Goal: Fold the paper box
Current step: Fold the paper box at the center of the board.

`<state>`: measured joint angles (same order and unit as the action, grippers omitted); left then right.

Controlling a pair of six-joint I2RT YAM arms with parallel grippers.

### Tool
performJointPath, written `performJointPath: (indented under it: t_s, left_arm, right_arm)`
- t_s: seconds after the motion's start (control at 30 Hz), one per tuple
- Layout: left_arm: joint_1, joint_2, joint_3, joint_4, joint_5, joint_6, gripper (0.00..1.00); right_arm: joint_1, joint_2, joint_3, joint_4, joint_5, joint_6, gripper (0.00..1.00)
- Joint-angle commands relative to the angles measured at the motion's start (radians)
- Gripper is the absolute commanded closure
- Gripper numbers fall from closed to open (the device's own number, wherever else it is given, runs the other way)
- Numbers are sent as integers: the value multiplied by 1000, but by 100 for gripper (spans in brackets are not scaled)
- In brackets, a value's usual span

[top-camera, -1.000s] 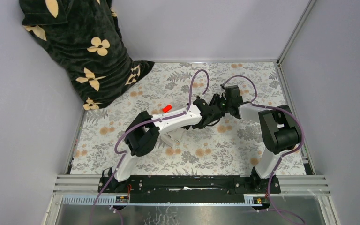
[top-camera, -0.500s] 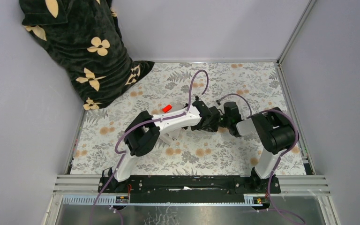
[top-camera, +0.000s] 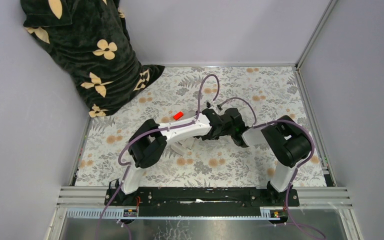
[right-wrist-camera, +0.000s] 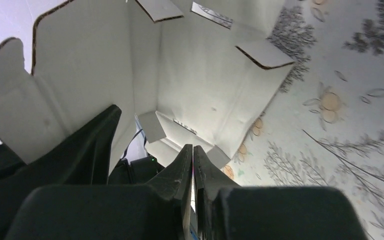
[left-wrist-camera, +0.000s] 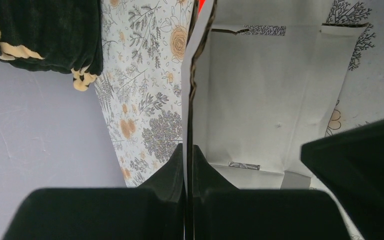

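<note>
**Left pincer** [left-wrist-camera: 188,147]: mine, clamped narrow on one upright wall of the paper box [left-wrist-camera: 260,100]. The cardboard runs edge-on between the fingers.

**Paper box:** white, mid-bench, where my two arms meet. One wall is raised beside a flat panel. Corner flaps and slotted tabs stand out loose, and the top is open.

**Right pincer** [right-wrist-camera: 193,148]: mine, drawn in to a slit at the box's open side. I cannot tell whether a flap is nipped in it.

**Progress, by my estimate:** about midway. Only one wall is up, but the tabs are not yet tucked and the closing folds remain.

**Surface and room:**
- Dark cloth with cream flowers [top-camera: 80,55], heaped in the far left corner.
- Small red rectangle [top-camera: 178,115], on the far side of my left arm.
- Bench [top-camera: 220,165], covered in a leaf-and-blossom print.
- Plain lilac-grey walls [top-camera: 220,30].
- Metal rail [top-camera: 205,192] along the near edge.
</note>
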<state>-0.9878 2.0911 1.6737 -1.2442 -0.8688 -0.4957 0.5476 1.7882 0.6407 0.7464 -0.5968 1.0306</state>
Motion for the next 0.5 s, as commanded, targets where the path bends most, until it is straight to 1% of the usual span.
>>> performJointPath:
  t_s: [0.0,0.17,0.27,0.47]
  left_arm:
    - [-6,-57,-27,64,-2,-24,92]
    - [-6,-86,-62,90,4,-21,92]
    - [-5,-98,-76,104,9,-17,92]
    - [-5,-110,-94,132,30,-10,92]
  right_arm:
    - [53,26,78,-16,74,10,91]
    - [90,60,122,-63,132,2,96]
    - [109,76,150,-122,178,-17,98]
    - [131,131,180,-188,237,-36,100]
